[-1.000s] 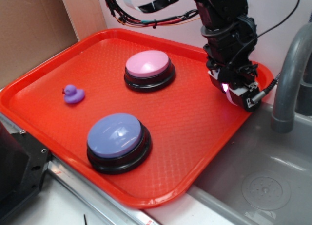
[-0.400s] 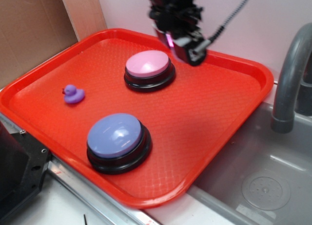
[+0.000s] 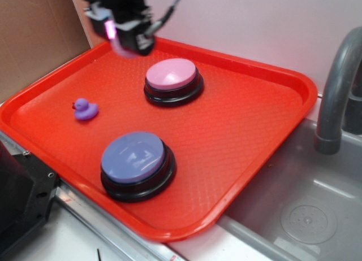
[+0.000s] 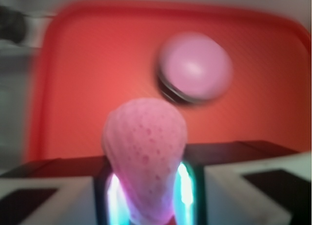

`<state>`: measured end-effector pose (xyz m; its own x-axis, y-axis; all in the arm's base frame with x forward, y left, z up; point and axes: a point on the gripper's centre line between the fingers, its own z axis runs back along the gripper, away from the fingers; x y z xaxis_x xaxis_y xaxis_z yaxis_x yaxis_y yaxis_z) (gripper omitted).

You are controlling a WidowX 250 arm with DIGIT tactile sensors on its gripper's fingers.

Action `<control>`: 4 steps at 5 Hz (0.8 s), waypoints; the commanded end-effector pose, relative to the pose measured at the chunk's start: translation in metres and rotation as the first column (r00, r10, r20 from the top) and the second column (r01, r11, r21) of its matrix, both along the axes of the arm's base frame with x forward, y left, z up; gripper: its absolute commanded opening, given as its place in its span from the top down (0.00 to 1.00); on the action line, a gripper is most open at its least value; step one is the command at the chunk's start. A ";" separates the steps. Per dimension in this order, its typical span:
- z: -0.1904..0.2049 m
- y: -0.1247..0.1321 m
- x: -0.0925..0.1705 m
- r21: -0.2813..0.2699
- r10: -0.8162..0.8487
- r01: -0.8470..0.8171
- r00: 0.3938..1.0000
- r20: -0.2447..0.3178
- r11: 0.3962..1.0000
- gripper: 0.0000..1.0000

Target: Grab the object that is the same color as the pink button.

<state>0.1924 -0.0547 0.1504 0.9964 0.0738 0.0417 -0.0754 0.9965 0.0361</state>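
My gripper (image 3: 121, 39) hangs above the far left corner of the red tray (image 3: 266, 120), left of the pink button (image 3: 171, 75). It is shut on the pink dimpled ball (image 4: 145, 154), which is squeezed between the two fingers and shows in the lower middle of the wrist view, with glowing pads either side. In the exterior view only a pale pink edge of the ball (image 3: 125, 49) shows under the gripper. The pink button (image 4: 196, 67) lies ahead and to the right in the wrist view, blurred by motion.
A blue-purple button (image 3: 135, 158) sits near the tray's front edge. A tiny purple duck (image 3: 85, 109) stands at the left. A grey sink (image 3: 308, 210) and faucet (image 3: 336, 86) lie to the right. A cardboard wall (image 3: 34, 35) stands behind left.
The gripper, holding the ball, has swept from the tray's far right corner leftward across the back, past the pink button, to the far left corner.
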 end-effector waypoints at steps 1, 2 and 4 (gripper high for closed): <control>0.026 0.022 -0.016 0.018 0.163 -0.162 0.986 -0.024 0.987 1.00; 0.021 0.027 -0.023 0.055 0.168 -0.170 0.985 0.045 0.984 1.00; 0.015 0.033 -0.031 0.071 0.186 -0.190 0.981 0.064 0.979 1.00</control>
